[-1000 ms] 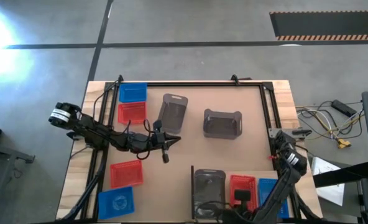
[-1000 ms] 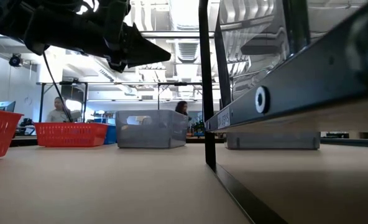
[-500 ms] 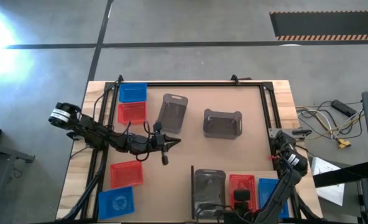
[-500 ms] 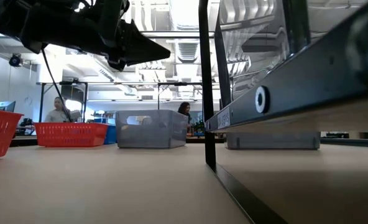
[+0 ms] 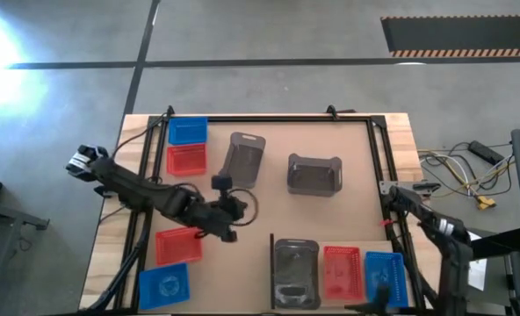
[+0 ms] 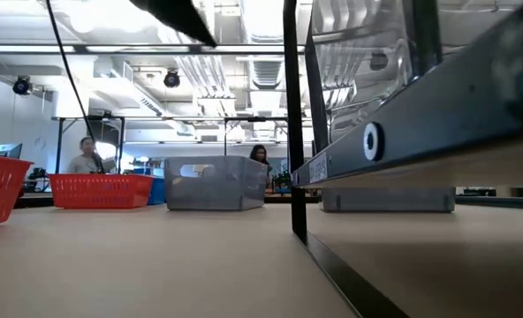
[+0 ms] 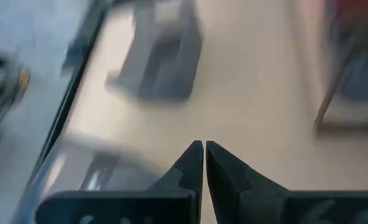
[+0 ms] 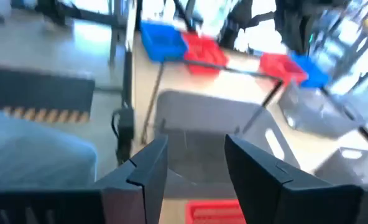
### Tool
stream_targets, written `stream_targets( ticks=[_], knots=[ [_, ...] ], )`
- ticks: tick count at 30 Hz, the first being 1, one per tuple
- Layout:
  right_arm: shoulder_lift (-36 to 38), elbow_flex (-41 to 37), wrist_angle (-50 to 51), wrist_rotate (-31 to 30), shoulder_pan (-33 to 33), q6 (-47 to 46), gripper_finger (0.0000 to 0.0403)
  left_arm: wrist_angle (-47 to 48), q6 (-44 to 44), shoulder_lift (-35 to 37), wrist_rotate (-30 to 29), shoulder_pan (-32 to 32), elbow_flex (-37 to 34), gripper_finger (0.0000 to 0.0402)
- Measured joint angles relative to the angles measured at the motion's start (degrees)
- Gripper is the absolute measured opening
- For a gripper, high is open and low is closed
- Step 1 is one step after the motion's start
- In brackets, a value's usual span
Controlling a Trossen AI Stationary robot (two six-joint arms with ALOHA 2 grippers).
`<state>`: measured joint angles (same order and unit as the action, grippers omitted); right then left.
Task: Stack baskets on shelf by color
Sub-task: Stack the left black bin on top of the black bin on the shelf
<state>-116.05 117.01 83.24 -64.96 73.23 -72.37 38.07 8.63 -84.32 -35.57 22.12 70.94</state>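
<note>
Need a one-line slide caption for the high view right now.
Grey, red and blue baskets line the shelf; left pincer shut mid-table, right pincer open beside the blue one.

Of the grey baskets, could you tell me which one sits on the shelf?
The grey basket beside the red basket, on the shelf; the other two stand mid-table.

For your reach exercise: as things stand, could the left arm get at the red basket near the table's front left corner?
Probably yes. The left gripper, shut and empty, hangs just beside the red basket, with only bare tabletop between them. It would need to open first. The blue basket sits in front, not in the way.
</note>
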Motion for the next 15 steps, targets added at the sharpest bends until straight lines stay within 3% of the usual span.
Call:
stream_targets(
  ticks=[3, 5, 9, 12, 15],
  knots=[
    [-3.0, -0.3, -0.2, -4.6, 1.6, -2.4, 0.0143, 15.2, 0.2, -2.9, 3.3, -2.3, 7.4, 0.0004],
    [-5.1, -0.3, -0.3, -5.9, 2.0, -2.7, 0.0138, 19.6, 0.0, -3.9, 6.3, -4.8, 9.8, 0.0009],
    [-8.8, -0.3, -0.8, -6.1, 2.0, -2.7, 0.0127, 17.7, 2.4, -4.0, 13.8, -12.4, 9.0, 0.0044],
    [-10.0, -0.3, -1.6, -6.1, 1.9, -2.7, 0.0118, 13.4, 7.2, -4.1, 16.0, -18.8, 6.9, 0.0088],
    [-10.2, -0.3, -1.6, -6.2, 1.9, -2.7, 0.0108, 2.6, 10.6, -4.0, 20.3, -25.4, 3.8, 0.0142]
  ],
)
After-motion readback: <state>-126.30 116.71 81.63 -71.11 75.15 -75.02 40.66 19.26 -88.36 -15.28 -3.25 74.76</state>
